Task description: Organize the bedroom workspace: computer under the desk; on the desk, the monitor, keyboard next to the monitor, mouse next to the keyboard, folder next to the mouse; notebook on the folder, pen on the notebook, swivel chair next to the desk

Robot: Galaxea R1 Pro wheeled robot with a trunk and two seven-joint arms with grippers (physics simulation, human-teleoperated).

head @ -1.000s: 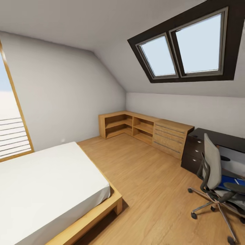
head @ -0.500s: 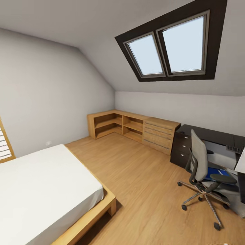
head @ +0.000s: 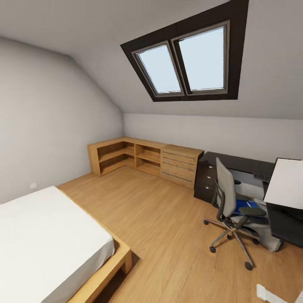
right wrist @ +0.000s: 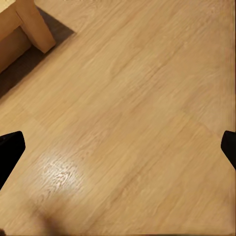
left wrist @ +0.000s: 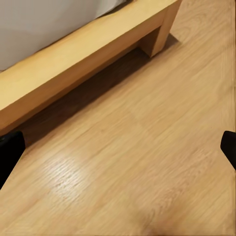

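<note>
Robot was in transit across the bedroom; no task object was within reach.

Largest first: the white-mattressed bed on a light wooden frame [head: 54, 248] filled the near left of the head view, with the pale plank wood floor [head: 168, 235] running to the far wall. A low L-shaped wooden shelf-and-drawer unit [head: 143, 160] sat in the corner. Beside it stood the dark brown desk with a drawer stack [head: 235, 166].

The grey mesh-backed swivel chair on a five-star castor base [head: 227, 202] stood in front of the desk, facing it. Judged to roll freely and pivot if pushed off-centre; best taken at the stiff backrest edge, low, not at the armrest.

The flat blue folder [head: 244, 206] lay on the chair seat, partly hidden by the armrest. Judged light, thin, slippery and somewhat floppy; a pinch on an overhanging edge would suit, and the seat may shift under contact. A white slab [head: 287, 183] stood at the desk's right, perhaps the monitor; could not tell.

Left gripper [left wrist: 118, 147] and right gripper [right wrist: 118, 147]: both pointed at bare floor, dark fingertips at opposite frame edges, jaws spread wide, nothing between them.
</note>
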